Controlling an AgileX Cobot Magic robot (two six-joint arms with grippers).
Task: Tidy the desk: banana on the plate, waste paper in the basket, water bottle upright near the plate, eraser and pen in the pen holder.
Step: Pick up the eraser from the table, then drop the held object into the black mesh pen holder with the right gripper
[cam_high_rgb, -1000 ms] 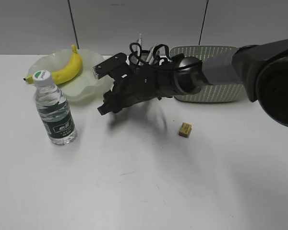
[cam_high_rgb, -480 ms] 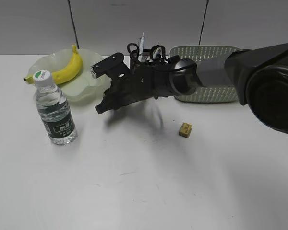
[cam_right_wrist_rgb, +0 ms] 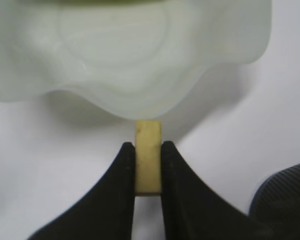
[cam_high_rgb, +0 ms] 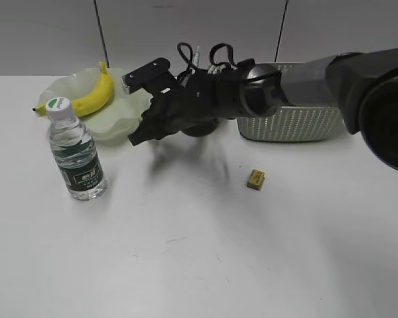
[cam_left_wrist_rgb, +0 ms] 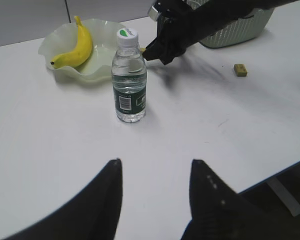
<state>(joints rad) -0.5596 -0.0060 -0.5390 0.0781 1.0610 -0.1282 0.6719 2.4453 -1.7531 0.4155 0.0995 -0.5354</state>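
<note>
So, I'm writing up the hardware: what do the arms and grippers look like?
The right arm is glossy black with a grey sleeve section and looped black cables above its wrist. The right gripper has matte black fingers with curved, tapering outlines. The left gripper shows two matte black, rounded fingers. No markings visible.

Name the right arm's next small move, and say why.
Probably swing the right gripper rightward to above the pen holder. It is shut on the eraser but hangs by the plate rim, left of the holder.
</note>
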